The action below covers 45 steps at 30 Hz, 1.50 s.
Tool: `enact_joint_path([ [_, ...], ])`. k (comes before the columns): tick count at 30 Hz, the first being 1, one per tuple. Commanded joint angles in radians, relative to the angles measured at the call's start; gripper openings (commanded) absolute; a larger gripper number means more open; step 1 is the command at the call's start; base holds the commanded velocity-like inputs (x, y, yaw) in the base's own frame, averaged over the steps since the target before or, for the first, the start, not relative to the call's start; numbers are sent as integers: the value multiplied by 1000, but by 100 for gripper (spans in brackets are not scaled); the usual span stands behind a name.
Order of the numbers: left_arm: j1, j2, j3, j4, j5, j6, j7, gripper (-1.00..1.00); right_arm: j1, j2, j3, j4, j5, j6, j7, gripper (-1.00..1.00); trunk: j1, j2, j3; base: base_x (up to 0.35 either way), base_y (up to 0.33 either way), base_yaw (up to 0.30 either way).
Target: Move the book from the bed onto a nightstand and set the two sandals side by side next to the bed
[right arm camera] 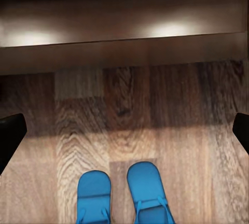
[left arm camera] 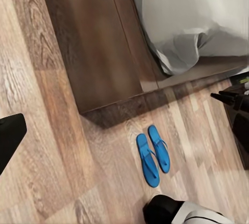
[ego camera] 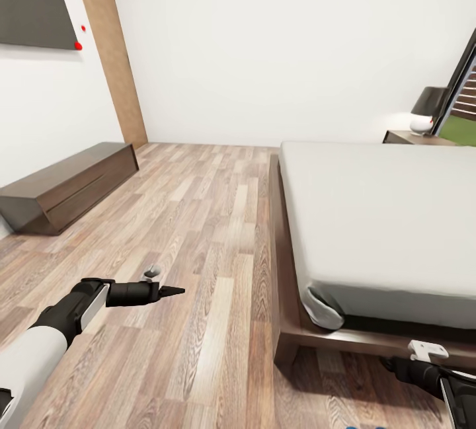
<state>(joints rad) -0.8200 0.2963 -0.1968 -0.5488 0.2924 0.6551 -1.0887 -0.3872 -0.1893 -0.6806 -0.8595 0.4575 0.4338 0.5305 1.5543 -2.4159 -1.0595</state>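
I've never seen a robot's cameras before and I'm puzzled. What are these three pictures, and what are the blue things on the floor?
They come from one robot with two arms. The big picture is from a camera on its head: you see the bed, the wooden floor and its left arm's fingers pointing forward, spread apart. The two small pictures come from cameras by each arm's fingers, looking down. The blue things are two sandals, lying side by side on the floor near the bed's corner. The right arm's camera looks at their heel ends; its fingers are wide apart. Nothing is held.
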Motion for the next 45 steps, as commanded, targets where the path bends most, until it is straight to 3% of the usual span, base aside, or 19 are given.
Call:
enact_joint_path([
  [1, -1, 1, -6, 0, 8, 8, 1, 100, -1, 1, -4, -1, 10, 2, 9, 100, -4, 7, 2, 0, 0, 0],
  [23, -1, 1, -7, 0, 8, 8, 0, 100, -1, 1, -3, -1, 12, 2, 9, 100, -88, 161, 71, 0, 0, 0],
  [30, -1, 1, -7, 0, 8, 8, 0, 100, -1, 1, -2, 39, 12, -78, 9, 100, -115, 210, 93, 0, 0, 0],
  [45, -1, 1, -7, 0, 8, 8, 0, 100, -1, 1, -2, 42, 12, -90, 9, 100, -173, 315, 140, 0, 0, 0],
])
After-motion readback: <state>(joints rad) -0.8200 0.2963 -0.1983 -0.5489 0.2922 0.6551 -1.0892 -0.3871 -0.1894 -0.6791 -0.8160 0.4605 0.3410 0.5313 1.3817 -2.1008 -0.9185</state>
